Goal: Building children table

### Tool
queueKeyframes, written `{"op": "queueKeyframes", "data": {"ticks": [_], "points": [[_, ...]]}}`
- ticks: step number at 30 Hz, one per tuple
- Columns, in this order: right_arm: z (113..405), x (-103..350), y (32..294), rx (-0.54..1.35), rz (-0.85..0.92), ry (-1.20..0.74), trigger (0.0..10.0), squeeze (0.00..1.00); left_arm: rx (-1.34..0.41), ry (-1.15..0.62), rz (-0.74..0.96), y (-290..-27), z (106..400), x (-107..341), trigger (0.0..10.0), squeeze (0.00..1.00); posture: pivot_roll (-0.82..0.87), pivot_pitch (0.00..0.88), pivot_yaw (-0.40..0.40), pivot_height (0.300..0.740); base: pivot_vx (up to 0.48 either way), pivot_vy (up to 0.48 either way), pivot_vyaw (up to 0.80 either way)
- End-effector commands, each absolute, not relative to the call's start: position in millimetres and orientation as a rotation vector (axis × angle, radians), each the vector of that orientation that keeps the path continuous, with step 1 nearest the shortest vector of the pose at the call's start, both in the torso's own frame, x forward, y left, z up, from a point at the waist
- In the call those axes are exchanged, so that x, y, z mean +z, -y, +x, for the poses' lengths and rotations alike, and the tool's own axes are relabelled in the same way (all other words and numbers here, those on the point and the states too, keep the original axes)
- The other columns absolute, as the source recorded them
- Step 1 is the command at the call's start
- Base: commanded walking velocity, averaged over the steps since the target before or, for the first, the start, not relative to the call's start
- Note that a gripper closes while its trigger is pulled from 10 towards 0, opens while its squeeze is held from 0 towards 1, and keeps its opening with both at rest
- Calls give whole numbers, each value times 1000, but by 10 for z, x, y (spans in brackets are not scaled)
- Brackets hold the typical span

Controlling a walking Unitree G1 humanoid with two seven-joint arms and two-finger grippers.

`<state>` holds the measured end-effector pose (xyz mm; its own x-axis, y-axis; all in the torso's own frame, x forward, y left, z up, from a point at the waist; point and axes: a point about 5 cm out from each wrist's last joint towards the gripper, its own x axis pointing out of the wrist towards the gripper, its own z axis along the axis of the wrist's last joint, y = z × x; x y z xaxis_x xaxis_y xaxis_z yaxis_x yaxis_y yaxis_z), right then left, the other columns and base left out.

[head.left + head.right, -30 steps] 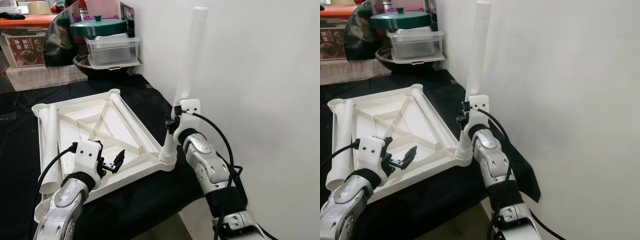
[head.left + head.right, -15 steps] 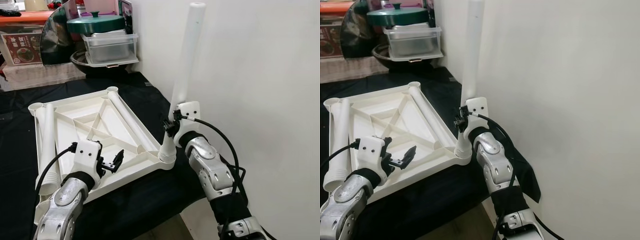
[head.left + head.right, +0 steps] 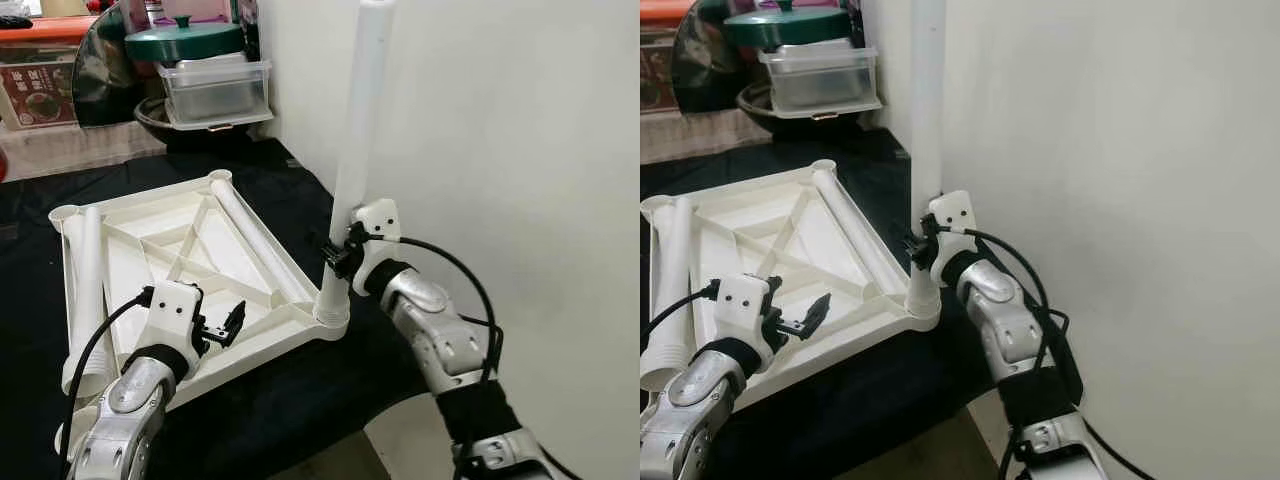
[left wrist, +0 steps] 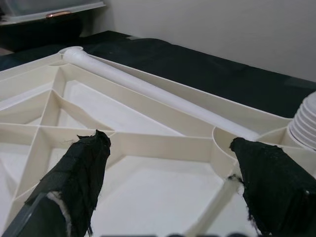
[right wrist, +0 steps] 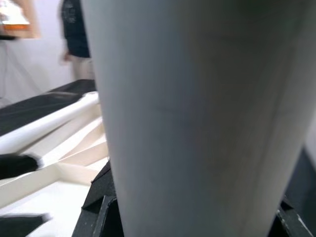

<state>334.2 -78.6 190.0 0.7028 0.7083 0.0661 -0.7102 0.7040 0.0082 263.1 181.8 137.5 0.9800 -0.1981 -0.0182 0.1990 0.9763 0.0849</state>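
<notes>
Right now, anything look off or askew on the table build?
Nothing stands out. The upside-down white plastic tabletop lies flat on the black cloth. The right gripper holds the white tube leg about upright in the near-right corner socket. Three loose legs lie on the tabletop.

Even, fairly bright indoor light is filling both eye views, and they are staying sharp from edge to edge. The white wall (image 3: 520, 150) is reading flat with little glare, while the black cloth (image 3: 300, 390) is swallowing detail and shadows. The left wrist view is showing crisp ribs on the tabletop (image 4: 148, 128), its near fingers (image 4: 79, 173) slightly soft. The right wrist view is blurring the close leg (image 5: 197, 108) heavily, and its background is out of focus.
</notes>
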Motion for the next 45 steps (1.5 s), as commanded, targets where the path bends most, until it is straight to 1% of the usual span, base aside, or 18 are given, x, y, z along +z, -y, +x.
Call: {"op": "queueKeyframes", "data": {"ticks": [1,2,3,5,7,14,28,30,32,34,36,37,38,39,41,42,43,45], "points": [[3205,1583,647,976,99,-110,10000,0,-195,-24,93,-1855,2634,1352,10000,0,21,0,-48,740,0,0,0],[3205,1583,647,976,99,-110,10000,0,-195,-24,93,-1855,2634,1352,10000,0,21,0,-48,740,0,0,0],[3156,1616,660,1087,78,-97,10000,0,-191,-26,91,-1866,2634,1348,10000,0,21,0,-48,740,0,0,0],[3156,1616,660,1087,78,-97,10000,0,-191,-26,91,-1866,2634,1348,10000,0,21,0,-48,740,0,0,0],[3135,1645,674,1214,31,-88,10000,0,-186,-30,85,-1865,2625,1333,10000,0,35,0,-65,740,0,0,0],[3143,1712,655,1364,-69,-52,10000,0,-185,-36,76,-1850,2611,1306,10000,0,35,0,-67,740,0,0,0],[3136,1756,645,1509,-122,-50,10000,0,-179,-49,58,-1863,2600,1262,10000,0,38,0,-76,740,0,0,0],[3175,1755,621,1461,-100,-50,10000,0,-176,-51,55,-1862,2594,1258,10000,0,39,0,-78,740,0,0,0],[3318,1716,580,1285,-65,-56,10000,0,-171,-50,50,-1855,2586,1259,10000,0,42,0,-81,740,0,0,0],[3318,1716,580,1285,-65,-56,10000,0,-171,-50,50,-1855,2586,1259,10000,0,42,0,-81,740,0,0,0],[3510,1622,609,967,-7,-95,10000,0,-168,-51,49,-1853,2573,1258,10000,0,40,0,-78,740,0,0,0],[3510,1622,609,967,-7,-95,10000,0,-168,-51,49,-1853,2573,1258,10000,0,40,0,-78,740,0,0,0],[3565,1538,654,811,6,-134,10000,0,-164,-54,50,-1863,2563,1254,10000,0,38,0,-73,740,0,0,0],[3565,1538,654,811,6,-134,10000,0,-164,-54,50,-1863,2563,1254,10000,0,38,0,-73,740,0,0,0],[3570,1400,716,614,29,-183,10000,0,-157,-59,53,-1888,2553,1248,10000,0,34,0,-68,740,0,0,0],[3570,1400,716,614,29,-183,10000,0,-157,-59,53,-1888,2553,1248,10000,0,34,0,-68,740,0,0,0],[3544,1325,738,518,56,-207,10000,0,-153,-60,56,-1904,2559,1250,10000,0,35,0,-65,740,0,0,0],[3537,1303,748,478,63,-212,10000,0,-151,-60,57,-1909,2565,1253,10000,0,35,0,-65,740,0,0,0]]}}
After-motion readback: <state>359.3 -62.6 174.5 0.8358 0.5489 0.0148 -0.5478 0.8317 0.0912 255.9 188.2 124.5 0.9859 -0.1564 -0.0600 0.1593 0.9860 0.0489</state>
